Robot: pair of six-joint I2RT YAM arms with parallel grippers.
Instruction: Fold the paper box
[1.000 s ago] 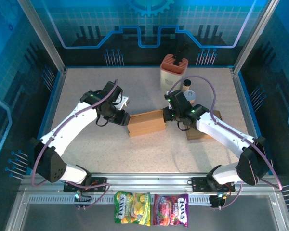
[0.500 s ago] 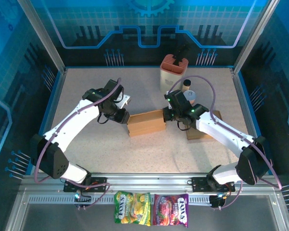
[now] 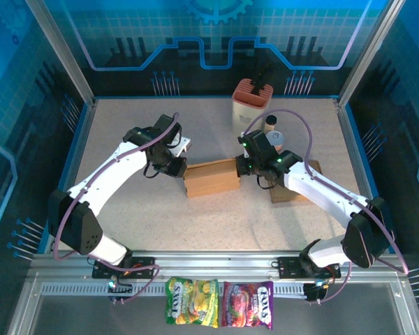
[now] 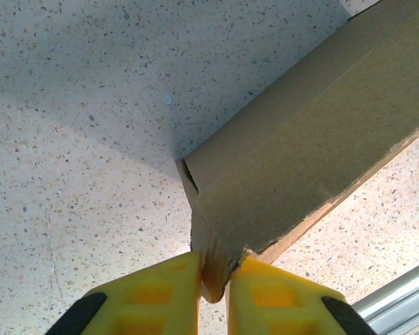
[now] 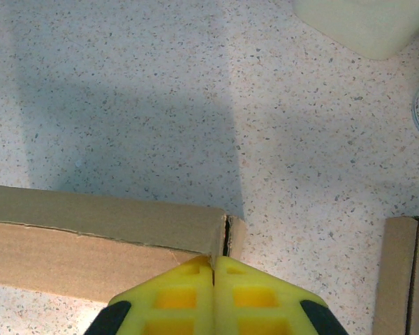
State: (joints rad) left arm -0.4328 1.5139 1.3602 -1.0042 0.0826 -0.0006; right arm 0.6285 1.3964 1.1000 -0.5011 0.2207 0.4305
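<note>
The paper box (image 3: 211, 179) is a brown cardboard sleeve lying across the middle of the table between the two arms. My left gripper (image 3: 181, 168) is at the box's left end. In the left wrist view its yellow fingers (image 4: 160, 296) are shut on a bent corner flap (image 4: 215, 269) of the box (image 4: 314, 132). My right gripper (image 3: 242, 167) is at the box's right end. Its fingers (image 5: 174, 300) are pressed together on the thin end wall (image 5: 216, 244) of the box (image 5: 91, 237), beside a narrow open seam.
A second flat cardboard piece (image 3: 294, 185) lies right of the box, under the right arm, and shows as the cardboard (image 5: 405, 272) in the right wrist view. A pink-lidded container (image 3: 252, 101) and a small round can (image 3: 276, 137) stand behind. Two candy bags (image 3: 218, 303) lie on the front rail.
My left gripper has moved in to the box's left end and closed on its corner flap. The box has stayed in about the same place. The right gripper has not moved.
</note>
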